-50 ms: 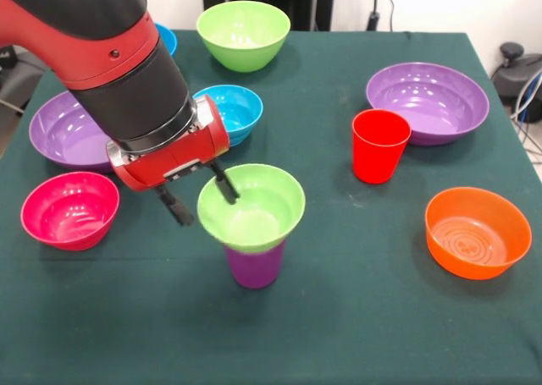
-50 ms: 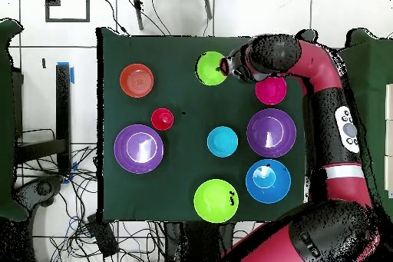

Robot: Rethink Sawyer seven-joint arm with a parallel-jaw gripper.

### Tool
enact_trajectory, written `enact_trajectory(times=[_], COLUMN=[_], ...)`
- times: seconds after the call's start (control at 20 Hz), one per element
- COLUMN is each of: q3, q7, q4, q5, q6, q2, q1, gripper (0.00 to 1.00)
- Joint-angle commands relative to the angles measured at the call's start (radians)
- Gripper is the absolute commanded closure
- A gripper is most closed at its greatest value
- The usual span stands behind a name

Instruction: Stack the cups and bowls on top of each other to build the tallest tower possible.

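1. your tower [image 1: 252, 233] so far, table centre: a small lime green bowl [image 1: 251, 205] seated on the purple cup [image 1: 254, 266].
2. your gripper [image 1: 200, 196] stands open, one finger across the bowl's 9 o'clock rim.
3. red cup [image 1: 379, 145], 2 o'clock, remains unstacked, as do the other bowls.

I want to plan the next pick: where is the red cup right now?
In the front view the red cup stands upright, right of centre, beside the wide purple bowl and behind the orange bowl.
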Motion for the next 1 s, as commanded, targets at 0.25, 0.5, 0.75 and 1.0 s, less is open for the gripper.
enact_trajectory(times=[0.25,0.5,0.75,1.0], q3=[-0.03,-0.01,-0.001,0.003], q7=[-0.316,-0.297,-0.292,-0.263], q4=[-0.042,-0.015,-0.019,-0.016], q5=[-0.062,-0.04,-0.033,-0.01], q6=[-0.006,-0.026,-0.014,0.043], q2=[0.032,0.007,-0.024,-0.089], q1=[0.02,0.011,0.014,0.022], gripper=[0.0,0.0,0.0,0.0])
